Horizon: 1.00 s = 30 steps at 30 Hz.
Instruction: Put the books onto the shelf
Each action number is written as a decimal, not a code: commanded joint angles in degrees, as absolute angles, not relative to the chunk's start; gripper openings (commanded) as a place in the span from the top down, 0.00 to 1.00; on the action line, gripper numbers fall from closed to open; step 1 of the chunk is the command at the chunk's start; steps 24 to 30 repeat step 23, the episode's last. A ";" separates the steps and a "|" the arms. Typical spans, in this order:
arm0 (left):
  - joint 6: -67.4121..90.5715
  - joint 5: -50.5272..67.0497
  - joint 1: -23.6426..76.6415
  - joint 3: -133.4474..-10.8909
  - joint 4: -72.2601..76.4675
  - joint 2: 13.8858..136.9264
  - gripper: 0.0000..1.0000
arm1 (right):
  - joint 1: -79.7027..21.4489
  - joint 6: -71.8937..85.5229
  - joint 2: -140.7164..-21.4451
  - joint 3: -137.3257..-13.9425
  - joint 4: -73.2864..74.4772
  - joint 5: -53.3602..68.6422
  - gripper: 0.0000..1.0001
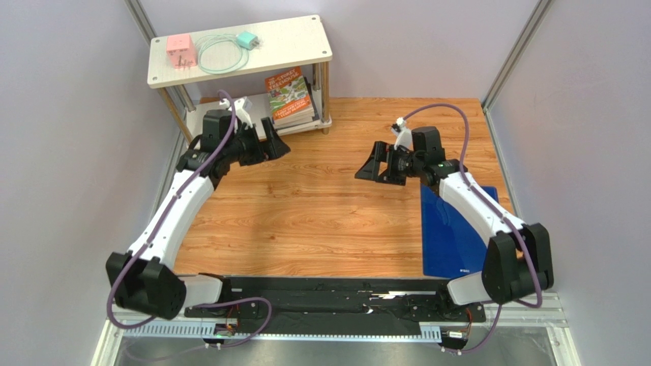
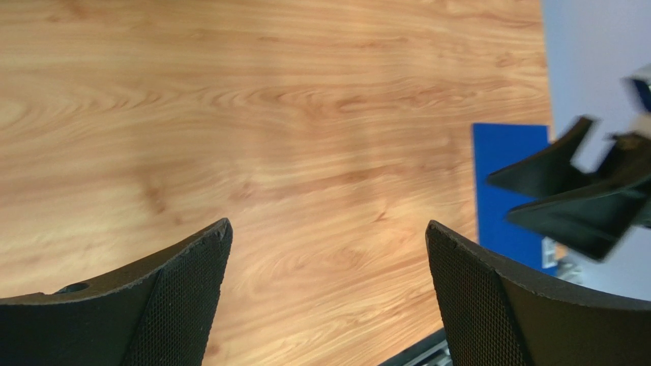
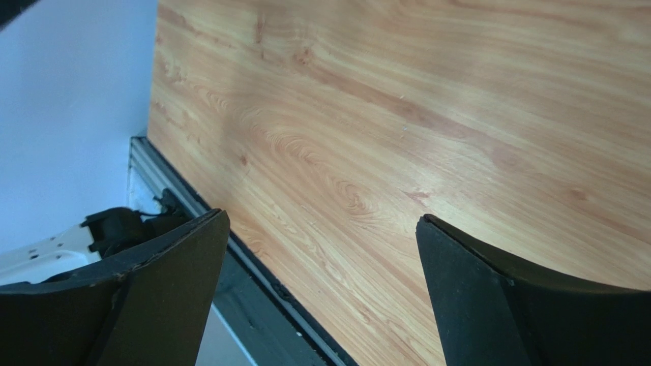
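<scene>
The shelf (image 1: 304, 47) of pale boards on thin metal legs stands at the table's back left. On its lower board lies a stack of books (image 1: 291, 100), the top cover orange and green. My left gripper (image 1: 279, 141) hovers just in front of the shelf, near the stack, open and empty. In the left wrist view the left gripper (image 2: 328, 225) shows only bare wood between its fingers. My right gripper (image 1: 367, 162) hangs over the table's middle, open, pointing left. The right gripper (image 3: 322, 216) has nothing between its fingers.
A pink box (image 1: 179, 52), a coiled pale-green cable (image 1: 221, 56) and a teal plug (image 1: 246, 40) sit on the shelf's top board. A large plain blue sheet (image 1: 451, 236) lies flat at the table's right, under the right arm. Grey walls close in on both sides.
</scene>
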<state>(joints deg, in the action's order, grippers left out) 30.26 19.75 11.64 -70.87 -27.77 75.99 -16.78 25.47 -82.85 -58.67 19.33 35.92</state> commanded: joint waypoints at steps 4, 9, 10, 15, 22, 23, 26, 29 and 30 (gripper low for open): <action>24.26 0.22 15.01 -60.04 -38.49 65.31 0.00 | -16.44 21.00 -71.38 -60.39 26.45 19.87 0.00; 24.87 -8.77 18.10 -55.20 -43.23 58.89 0.00 | -16.52 21.80 -65.14 -57.75 26.98 10.67 0.00; 24.96 -10.53 18.80 -55.11 -43.76 58.19 0.00 | -16.52 21.71 -63.73 -57.22 27.16 8.72 0.00; 25.49 -13.27 19.69 -55.72 -45.70 57.13 0.00 | -16.52 20.92 -61.26 -55.46 30.15 -4.01 0.00; 24.26 -14.67 20.04 -56.60 -45.09 59.14 0.00 | -16.44 21.00 -61.17 -54.84 30.59 -6.24 0.00; 24.52 -14.94 20.04 -56.86 -45.17 59.41 0.00 | -16.44 21.01 -61.35 -54.84 30.41 -5.98 0.00; 24.52 -14.94 20.04 -56.86 -45.17 59.41 0.00 | -16.44 21.01 -61.35 -54.84 30.41 -5.98 0.00; 24.52 -14.94 20.04 -56.86 -45.17 59.41 0.00 | -16.44 21.01 -61.35 -54.84 30.41 -5.98 0.00; 24.52 -14.94 20.04 -56.86 -45.17 59.41 0.00 | -16.44 21.01 -61.35 -54.84 30.41 -5.98 0.00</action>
